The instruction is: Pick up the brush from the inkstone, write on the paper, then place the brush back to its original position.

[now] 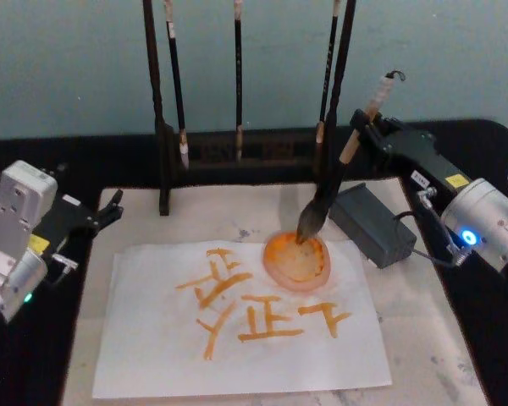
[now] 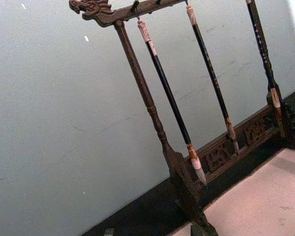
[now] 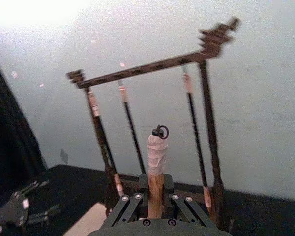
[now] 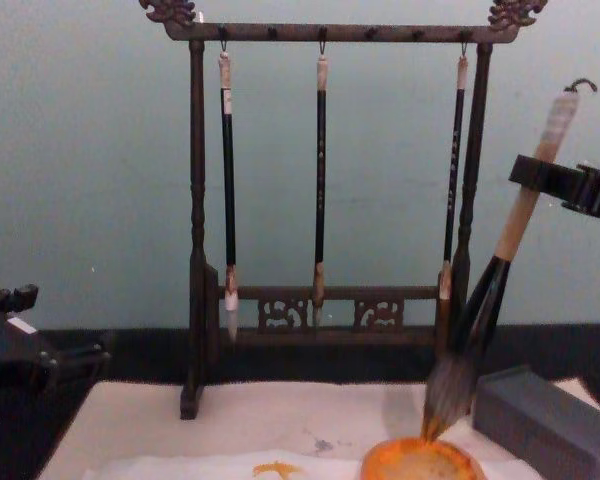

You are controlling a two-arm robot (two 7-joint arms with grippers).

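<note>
My right gripper (image 1: 362,127) is shut on the tan handle of the brush (image 1: 347,148), which leans tilted with its white-wrapped end and wire loop up. Its dark bristles (image 1: 311,222) touch the orange-filled round inkstone (image 1: 298,262) at the paper's far edge. In the chest view the brush (image 4: 508,245) slants down to the inkstone (image 4: 420,463), with the right gripper (image 4: 565,185) clamped near its upper part. The right wrist view has the handle (image 3: 156,189) held between the fingers. The white paper (image 1: 152,355) carries several orange strokes. My left gripper (image 1: 110,207) is parked at the left, open.
A dark wooden brush rack (image 1: 237,152) with three thin hanging brushes stands behind the paper. A grey box (image 1: 368,224) with a cable lies right of the inkstone. The paper rests on a cream felt mat (image 1: 423,338), with black table around it.
</note>
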